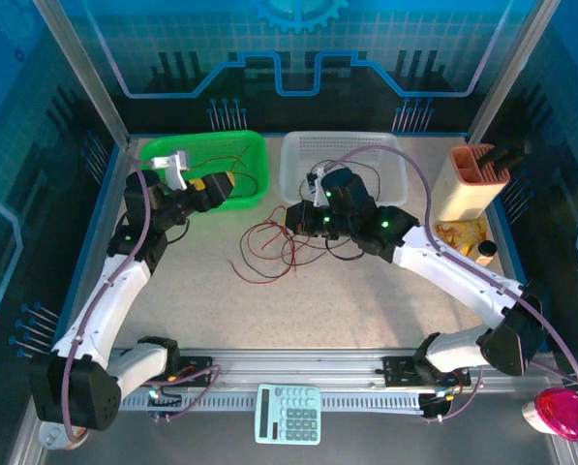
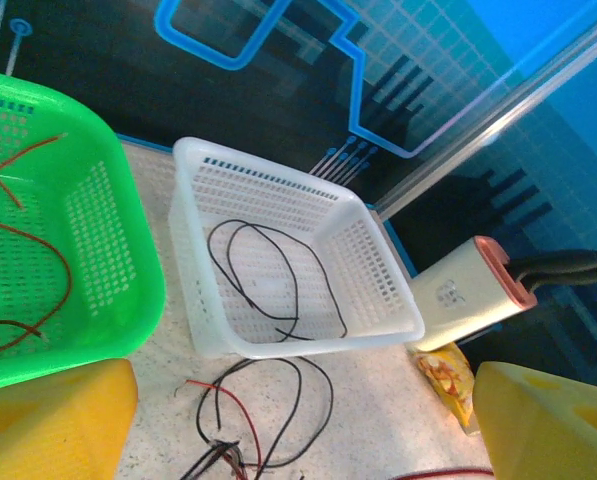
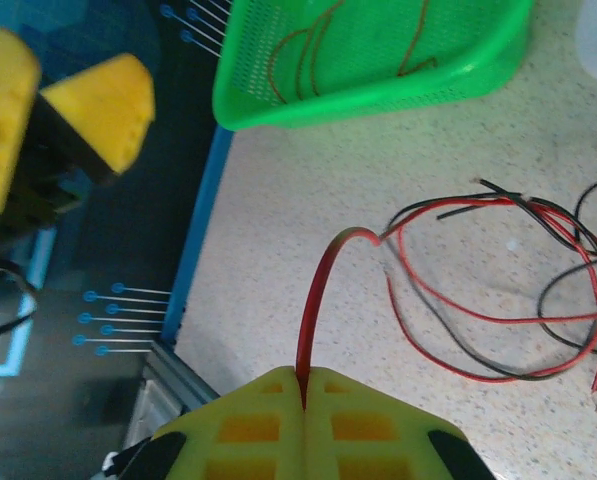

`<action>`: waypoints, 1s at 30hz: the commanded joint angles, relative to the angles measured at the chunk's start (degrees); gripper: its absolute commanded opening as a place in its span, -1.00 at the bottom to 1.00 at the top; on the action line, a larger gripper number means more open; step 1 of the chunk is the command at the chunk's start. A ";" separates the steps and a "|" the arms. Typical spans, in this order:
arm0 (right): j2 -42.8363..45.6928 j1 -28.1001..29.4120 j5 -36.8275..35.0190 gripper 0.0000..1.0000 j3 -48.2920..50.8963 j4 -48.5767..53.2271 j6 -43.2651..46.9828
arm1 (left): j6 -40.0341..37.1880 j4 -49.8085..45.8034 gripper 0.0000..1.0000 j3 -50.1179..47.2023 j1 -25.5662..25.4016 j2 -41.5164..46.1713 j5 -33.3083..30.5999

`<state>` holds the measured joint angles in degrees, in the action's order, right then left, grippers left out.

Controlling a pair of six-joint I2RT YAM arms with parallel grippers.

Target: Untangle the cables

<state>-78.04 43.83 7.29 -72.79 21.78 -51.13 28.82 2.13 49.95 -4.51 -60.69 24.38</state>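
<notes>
R gripper [image 3: 303, 392] has its fingers clenched on one red cable [image 3: 318, 295], which arcs up from the pads and runs into the main tangle of cables [image 1: 269, 247]. These are red and black loops lying loose on the speckled worktop [image 1: 366, 300], roughly mid-worktop, just in front of the two baskets. In the top view the R arm's wrist hangs over the tangle's far-right part and hides some loops. L gripper [image 2: 298, 440] is released, its yellow fingers [image 2: 48, 420] spread wide w/ nothing between them, up over the near rim of the green basket [image 2: 118, 250]. That basket holds a few red strands [image 2: 66, 280]. The white basket [image 2: 378, 270] sits just beside it to the right, w/ a black cable [image 2: 278, 285] looped on its floor. A knife block [image 2: 478, 290] stands right of the white basket, w/ a yellow packet [image 2: 443, 375] in front of it. A calculator [image 1: 289, 414] lies at the near edge, btw the arm bases.
</notes>
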 commanded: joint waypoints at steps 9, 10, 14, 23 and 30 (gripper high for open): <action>3.49 -2.68 8.48 -1.00 -7.02 -3.56 2.01 | -1.69 7.26 0.77 -2.11 -3.05 1.09 7.65; 3.62 -2.98 9.04 -1.00 -7.24 -3.89 1.84 | -2.44 7.34 0.76 -1.74 -3.57 0.91 7.90; 4.38 -4.09 11.18 -1.00 -8.54 -4.89 1.63 | -5.34 7.79 0.70 0.69 -6.21 -0.36 9.99; 6.00 -6.01 14.32 -1.00 -11.16 -6.17 0.76 | -7.93 8.06 0.52 6.54 -11.89 -5.66 10.61; 6.13 -7.60 16.56 -1.00 -14.07 -7.78 -0.19 | -8.27 9.28 0.38 8.32 -15.23 -9.16 9.81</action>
<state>-73.14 37.30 21.54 -83.99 17.28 -50.81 22.17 9.54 56.29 -18.72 -68.84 33.50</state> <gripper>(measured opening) 0.062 0.699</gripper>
